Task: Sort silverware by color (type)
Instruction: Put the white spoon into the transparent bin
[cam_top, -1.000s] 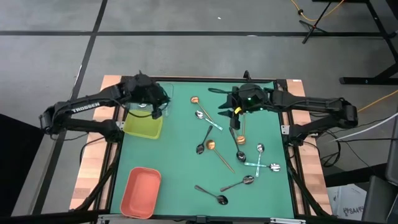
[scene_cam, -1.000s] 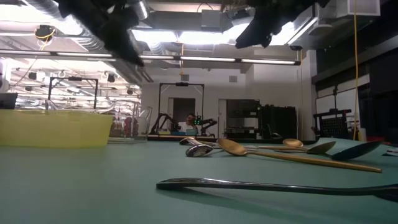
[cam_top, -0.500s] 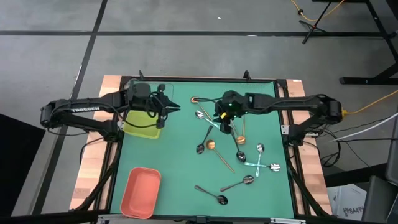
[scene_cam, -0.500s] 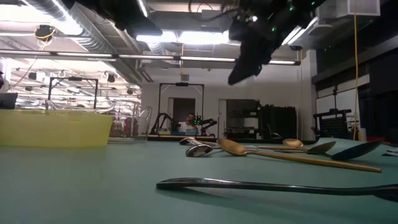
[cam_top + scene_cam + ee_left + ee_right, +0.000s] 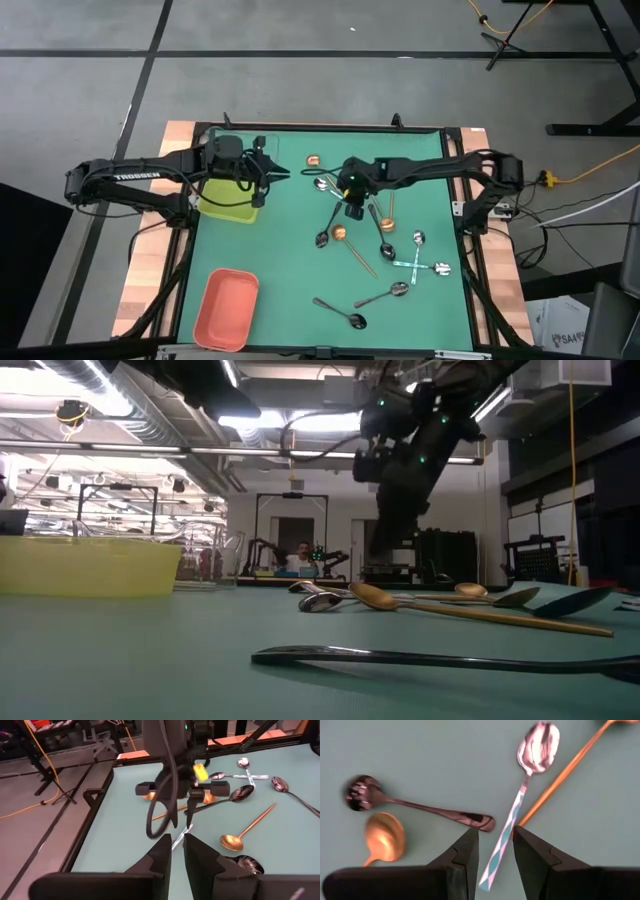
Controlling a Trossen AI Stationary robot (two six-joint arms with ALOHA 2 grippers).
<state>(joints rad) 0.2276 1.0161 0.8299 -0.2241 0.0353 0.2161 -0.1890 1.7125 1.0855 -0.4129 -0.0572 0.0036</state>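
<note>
Green table mat [image 5: 290, 260] holds scattered spoons; left gripper [image 5: 268, 172] waits beside the yellow-green plastic tray [image 5: 230, 205], fingers nearly together, empty. Right gripper [image 5: 495, 855] hangs over the shiny silver spoon with teal-patterned handle [image 5: 512, 822], jaws narrowly apart, handle end lying on the mat below the fingertips, not clamped.

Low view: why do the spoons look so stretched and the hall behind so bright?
In the low view the camera sits level with the table, so the dark spoon nearest it looks long and soft; ceiling light strips glare white, leaving the right hand a silhouette.
</note>
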